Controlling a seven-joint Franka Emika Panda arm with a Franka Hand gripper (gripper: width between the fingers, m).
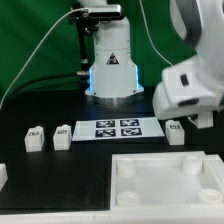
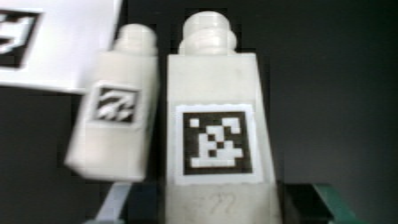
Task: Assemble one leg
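While my jaws are closed, I see a finger pad against either side of the leg [image 2: 217, 120] held between them above the black worktop [image 2: 338, 90]. Just beside it, outside the jaws, lies a second leg [image 2: 112, 110]. Beyond that is a corner of the marker board [image 2: 45, 45].

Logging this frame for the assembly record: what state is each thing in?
gripper: closed, gripping the leg.
leg: lifted, marker up, gripped.
second leg: lying alongside, loose.
white panel: flat, visible sockets empty.
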